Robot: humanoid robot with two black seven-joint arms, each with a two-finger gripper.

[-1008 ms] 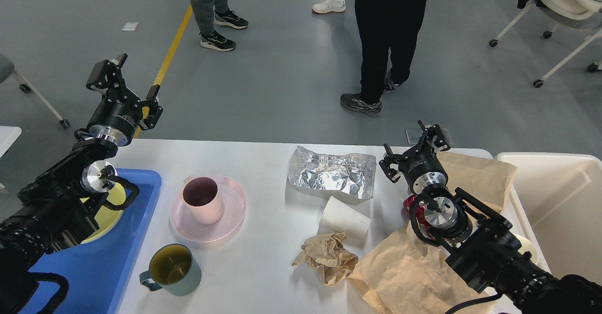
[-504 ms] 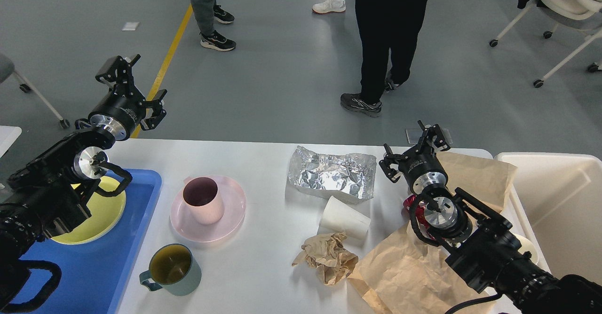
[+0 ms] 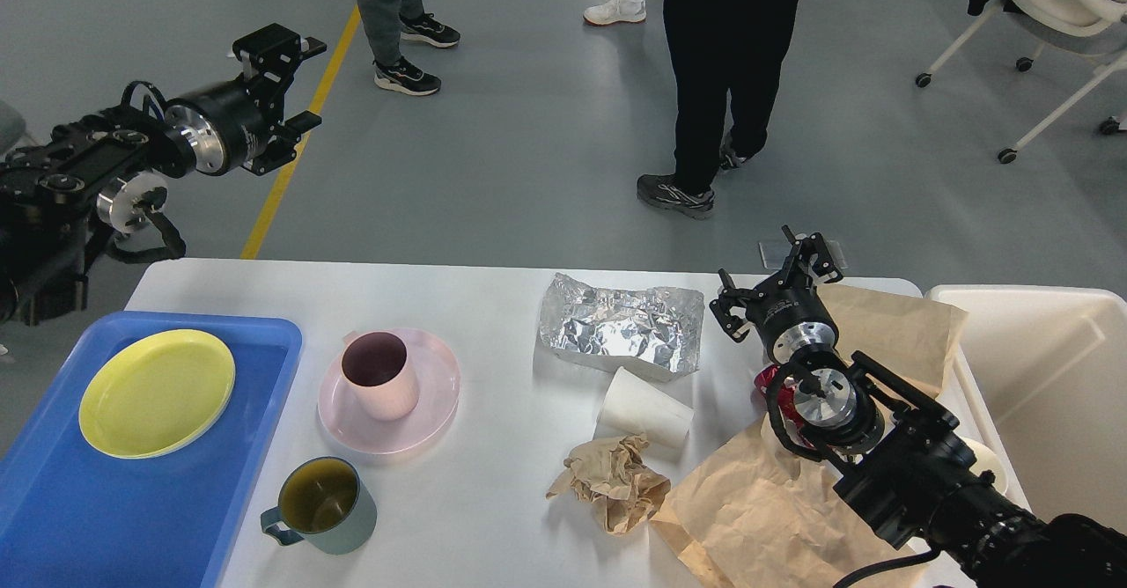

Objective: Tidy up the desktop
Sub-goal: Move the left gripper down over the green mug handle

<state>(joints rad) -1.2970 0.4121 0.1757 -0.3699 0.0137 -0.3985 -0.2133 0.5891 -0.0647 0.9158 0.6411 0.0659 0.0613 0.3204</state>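
Spanning view left-right, desktop [image 3: 493, 306] long axis; left tool [image 3: 286, 77] and right tool [image 3: 775, 275] both released, empty.

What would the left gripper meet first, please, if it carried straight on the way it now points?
Probably nothing on the desktop: the left gripper points rightward over the floor beyond the far edge. Its way looks free here, though depth is hard to judge.

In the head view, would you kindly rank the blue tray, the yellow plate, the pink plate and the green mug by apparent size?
1. blue tray, cut off by the frame
2. yellow plate and pink plate, alike
3. green mug
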